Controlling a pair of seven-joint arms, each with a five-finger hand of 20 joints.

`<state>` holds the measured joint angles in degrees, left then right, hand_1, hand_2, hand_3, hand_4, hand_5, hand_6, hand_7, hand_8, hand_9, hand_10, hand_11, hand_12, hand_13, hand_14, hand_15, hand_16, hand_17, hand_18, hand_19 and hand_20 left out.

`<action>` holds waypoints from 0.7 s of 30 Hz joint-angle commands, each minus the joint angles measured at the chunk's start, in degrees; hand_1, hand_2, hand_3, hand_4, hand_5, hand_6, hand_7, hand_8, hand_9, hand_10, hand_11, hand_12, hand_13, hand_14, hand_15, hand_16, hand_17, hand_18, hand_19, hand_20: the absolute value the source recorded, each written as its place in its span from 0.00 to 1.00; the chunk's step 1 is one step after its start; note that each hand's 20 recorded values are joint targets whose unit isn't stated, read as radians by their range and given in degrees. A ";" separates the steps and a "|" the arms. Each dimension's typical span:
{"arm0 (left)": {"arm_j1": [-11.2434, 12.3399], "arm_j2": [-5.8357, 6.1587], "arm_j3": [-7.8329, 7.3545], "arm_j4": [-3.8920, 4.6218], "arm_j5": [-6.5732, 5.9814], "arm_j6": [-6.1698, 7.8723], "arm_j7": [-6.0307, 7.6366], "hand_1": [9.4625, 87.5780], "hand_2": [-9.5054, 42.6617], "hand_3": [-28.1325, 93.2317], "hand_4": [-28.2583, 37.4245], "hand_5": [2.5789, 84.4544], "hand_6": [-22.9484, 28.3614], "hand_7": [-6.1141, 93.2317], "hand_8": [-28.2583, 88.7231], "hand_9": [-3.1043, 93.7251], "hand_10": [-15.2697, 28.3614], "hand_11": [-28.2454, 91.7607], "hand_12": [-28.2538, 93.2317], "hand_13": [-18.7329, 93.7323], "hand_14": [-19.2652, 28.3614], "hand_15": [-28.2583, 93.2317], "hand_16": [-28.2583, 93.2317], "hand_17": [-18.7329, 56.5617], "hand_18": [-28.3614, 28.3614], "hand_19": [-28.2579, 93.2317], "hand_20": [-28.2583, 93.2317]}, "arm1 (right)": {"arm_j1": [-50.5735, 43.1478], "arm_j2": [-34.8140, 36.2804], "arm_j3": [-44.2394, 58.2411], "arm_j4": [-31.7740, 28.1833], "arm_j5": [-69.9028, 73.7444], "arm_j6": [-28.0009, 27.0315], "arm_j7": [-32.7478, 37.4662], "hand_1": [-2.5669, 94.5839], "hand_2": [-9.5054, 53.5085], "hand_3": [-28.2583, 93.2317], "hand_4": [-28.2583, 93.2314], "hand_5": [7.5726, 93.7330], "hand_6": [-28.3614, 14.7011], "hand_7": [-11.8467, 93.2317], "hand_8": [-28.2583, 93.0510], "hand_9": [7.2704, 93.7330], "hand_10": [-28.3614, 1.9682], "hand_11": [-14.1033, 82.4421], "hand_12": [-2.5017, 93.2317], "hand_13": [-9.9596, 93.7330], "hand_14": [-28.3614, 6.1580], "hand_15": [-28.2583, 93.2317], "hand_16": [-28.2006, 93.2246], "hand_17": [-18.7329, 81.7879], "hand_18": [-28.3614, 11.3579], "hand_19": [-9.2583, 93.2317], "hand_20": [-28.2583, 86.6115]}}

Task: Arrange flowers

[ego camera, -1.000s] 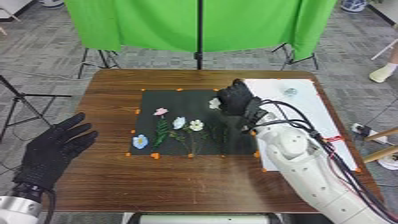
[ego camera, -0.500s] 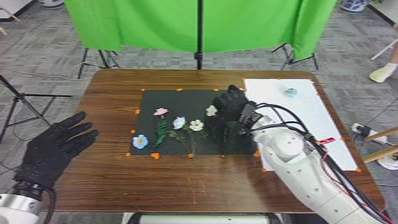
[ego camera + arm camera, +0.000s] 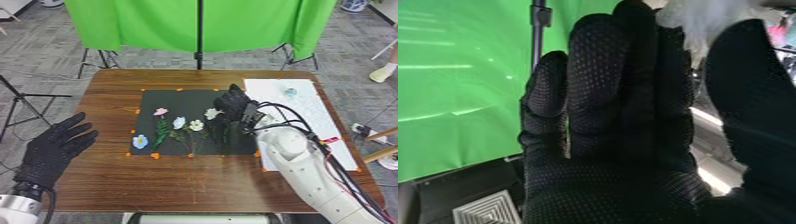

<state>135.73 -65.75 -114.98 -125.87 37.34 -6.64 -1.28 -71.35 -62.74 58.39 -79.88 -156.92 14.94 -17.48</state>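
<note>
In the head view, my right hand (image 3: 233, 109) is over the right part of the black sheet (image 3: 169, 100), just right of a white flower (image 3: 212, 114). Left of that lie a second white flower (image 3: 196, 125), a pale blue-white flower (image 3: 179, 122), a pink flower (image 3: 161, 111) and a blue flower (image 3: 139, 141). My left hand (image 3: 55, 150) rests open off the table's left side. In the right wrist view, my right hand (image 3: 616, 120) has straight fingers with the thumb apart; blurred white petals (image 3: 709, 17) appear near the fingertips.
A white board (image 3: 311, 112) covers the table's right side under my right arm, with a small pale blue item (image 3: 290, 92) on its far part. Orange markers surround the black sheet on the brown table (image 3: 204, 185). A green cloth (image 3: 151, 25) hangs behind.
The white flower beside my right hand has moved nearer to the robot. My right hand has also come slightly nearer, and its arm has shifted. My left hand has stayed still.
</note>
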 commanded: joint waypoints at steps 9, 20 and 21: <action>1.10 -0.73 -0.45 0.15 -0.08 -0.28 -0.26 0.20 0.14 0.82 0.03 0.44 0.50 0.27 0.16 0.37 0.65 0.47 0.34 0.41 0.74 0.53 0.22 0.15 0.90 0.63 0.27 | -1.22 2.45 9.45 -1.82 12.50 -4.26 -2.33 0.07 0.00 0.94 0.00 0.43 0.64 0.43 0.06 0.50 0.63 0.58 0.26 0.65 0.62 0.78 0.40 0.37 0.22 0.78 0.68; 1.73 -0.32 -0.56 -0.01 -0.23 -0.30 0.32 0.20 0.15 0.82 0.03 0.44 0.50 0.26 0.16 0.37 0.65 0.47 0.34 0.41 0.75 0.53 0.22 0.15 0.90 0.63 0.27 | 1.79 7.39 13.52 0.45 11.33 -21.32 16.98 0.15 0.02 0.94 0.00 0.09 0.53 0.19 0.17 0.08 0.57 0.12 0.30 0.22 0.40 0.15 0.51 0.17 0.07 0.50 0.33; 1.65 -0.33 -0.56 -0.01 -0.26 -0.34 0.24 0.20 0.15 0.82 0.03 0.44 0.50 0.26 0.16 0.37 0.65 0.47 0.34 0.41 0.75 0.53 0.22 0.15 0.90 0.63 0.27 | 1.66 7.18 14.03 0.70 11.05 -22.48 17.76 0.15 0.02 0.94 0.00 0.08 0.53 0.18 0.18 0.08 0.57 0.10 0.31 0.21 0.38 0.14 0.51 0.16 0.05 0.50 0.31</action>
<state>136.34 -66.03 -115.34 -125.91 37.35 -6.64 -1.09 -71.13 -58.59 68.81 -81.84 -143.68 -0.81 -2.02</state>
